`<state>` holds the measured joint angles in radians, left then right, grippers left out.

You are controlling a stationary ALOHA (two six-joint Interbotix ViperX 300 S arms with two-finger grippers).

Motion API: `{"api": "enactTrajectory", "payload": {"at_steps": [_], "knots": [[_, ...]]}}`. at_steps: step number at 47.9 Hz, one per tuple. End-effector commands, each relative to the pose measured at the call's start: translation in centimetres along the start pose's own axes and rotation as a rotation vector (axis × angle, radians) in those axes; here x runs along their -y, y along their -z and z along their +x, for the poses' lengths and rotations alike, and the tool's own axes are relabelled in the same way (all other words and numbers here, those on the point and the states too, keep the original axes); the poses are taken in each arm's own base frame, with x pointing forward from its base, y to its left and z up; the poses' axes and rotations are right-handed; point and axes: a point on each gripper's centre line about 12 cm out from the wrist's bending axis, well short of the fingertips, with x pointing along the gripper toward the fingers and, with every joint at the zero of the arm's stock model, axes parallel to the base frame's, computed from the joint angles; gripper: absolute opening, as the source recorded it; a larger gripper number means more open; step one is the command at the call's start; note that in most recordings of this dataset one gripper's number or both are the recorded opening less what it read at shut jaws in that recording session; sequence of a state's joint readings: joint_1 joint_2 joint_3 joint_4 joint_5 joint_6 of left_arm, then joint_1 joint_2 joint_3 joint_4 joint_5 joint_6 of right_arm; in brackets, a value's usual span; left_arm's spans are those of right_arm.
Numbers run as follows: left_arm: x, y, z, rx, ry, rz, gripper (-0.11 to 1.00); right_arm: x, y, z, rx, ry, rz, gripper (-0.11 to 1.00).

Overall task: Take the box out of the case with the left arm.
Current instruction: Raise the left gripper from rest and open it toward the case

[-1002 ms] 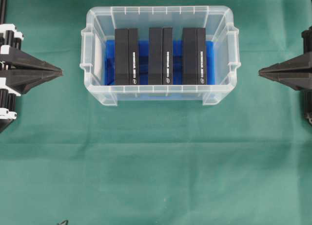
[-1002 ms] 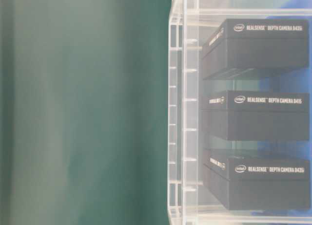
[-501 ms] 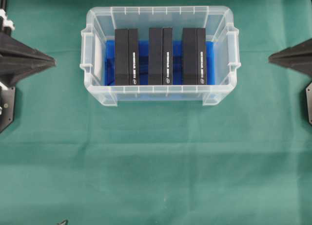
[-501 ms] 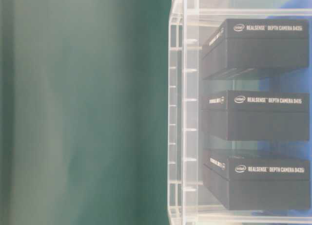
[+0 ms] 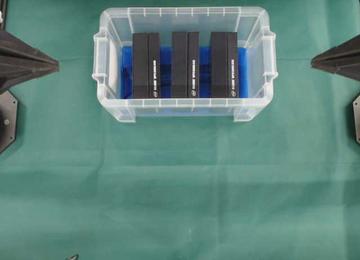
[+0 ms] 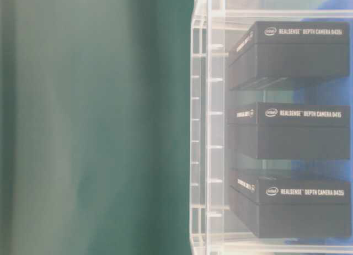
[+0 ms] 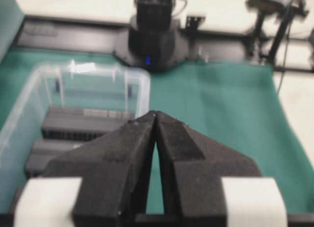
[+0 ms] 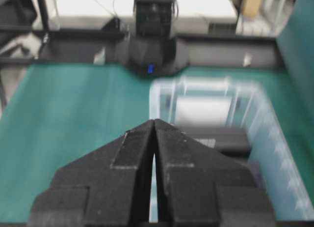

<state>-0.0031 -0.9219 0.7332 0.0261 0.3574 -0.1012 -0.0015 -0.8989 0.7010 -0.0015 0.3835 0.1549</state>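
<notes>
The clear plastic case (image 5: 184,109) stands at the upper middle of the green cloth, with a blue lining on its floor. Three black boxes stand on edge in it: left box (image 5: 146,66), middle box (image 5: 185,65), right box (image 5: 224,65). White lettering runs along them in the table-level view (image 6: 298,131). My left gripper (image 5: 58,63) is shut and empty, its tip pointing at the case from the left, clear of the wall. In the left wrist view its fingertips (image 7: 155,114) meet. My right gripper (image 5: 313,61) is shut and empty, off the case's right side.
Green cloth (image 5: 180,192) covers the table in front of the case. Black arm mounts sit at the left edge (image 5: 7,119) and right edge (image 5: 356,119). The opposite arm's base (image 7: 152,40) stands at the far end of each wrist view.
Both grippers have risen and drawn slightly back toward the frame edges, looking larger from overhead. The case and boxes have not moved.
</notes>
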Motion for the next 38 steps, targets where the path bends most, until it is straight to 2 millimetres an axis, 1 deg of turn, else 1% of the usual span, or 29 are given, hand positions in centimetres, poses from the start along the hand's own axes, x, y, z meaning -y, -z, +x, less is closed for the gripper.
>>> {"api": "enactTrajectory", "payload": {"at_steps": [1,8,15,22,25,29,38], "knots": [[0.2,-0.4,0.2,-0.098,0.0,-0.004,0.0,0.0,0.0,-0.2,-0.089,0.017,0.037,0.02],[0.2,1.2,0.4,-0.414,-0.04,-0.059,0.0,0.4,1.9,-0.7,-0.324,0.071,0.068,0.02],[0.1,2.8,-0.3,-0.748,-0.112,-0.128,0.0,1.1,3.5,-1.8,-0.575,0.152,0.042,0.02],[0.4,3.9,-1.2,-0.982,-0.146,-0.127,0.0,1.6,5.4,-3.0,-0.851,0.223,0.031,0.02],[0.5,4.1,-1.3,-1.025,-0.148,-0.121,0.0,1.8,6.1,-3.5,-0.946,0.245,0.033,0.02],[0.5,4.2,-1.5,-1.037,-0.148,-0.118,0.0,1.9,6.6,-3.9,-1.021,0.262,0.033,0.02],[0.5,4.3,-1.6,-1.039,-0.156,-0.131,0.0,1.9,6.6,-4.0,-1.031,0.264,0.033,0.02]]}}
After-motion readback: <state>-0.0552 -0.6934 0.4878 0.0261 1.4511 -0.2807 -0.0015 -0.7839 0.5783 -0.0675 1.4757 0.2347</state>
